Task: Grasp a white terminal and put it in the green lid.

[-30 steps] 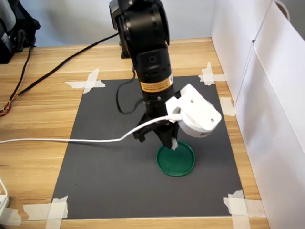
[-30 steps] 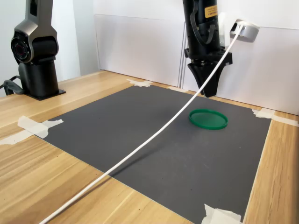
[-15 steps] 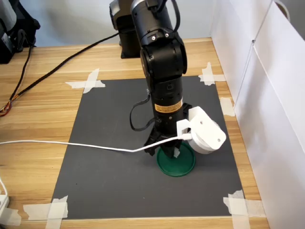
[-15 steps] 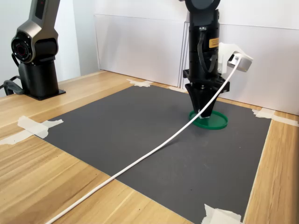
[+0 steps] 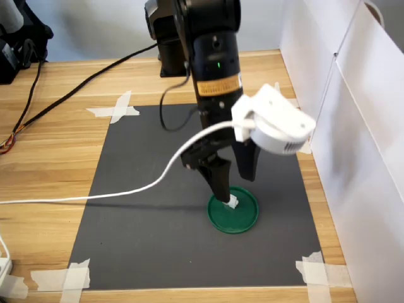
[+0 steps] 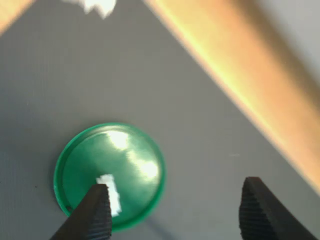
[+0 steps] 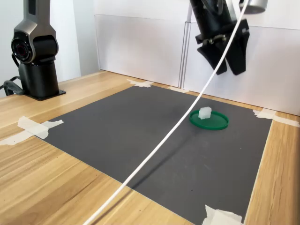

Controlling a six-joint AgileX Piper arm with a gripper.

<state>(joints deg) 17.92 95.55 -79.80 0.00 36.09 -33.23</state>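
Now the pincer (image 7: 224, 60) is hanging above the black mat (image 5: 145, 240) with its jaws spread wide and empty, where half a second ago it was pressed down into the green lid (image 7: 209, 120). The white terminal (image 7: 205, 112) is sitting free inside the lid, near its rim on the second exterior view's left, so the placing looks done. The terminal is lying well below the pincer, apart from it.

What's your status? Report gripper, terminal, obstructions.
Gripper open, above lid. Terminal sits in lid, released. White cable hangs across mat; nothing else near.
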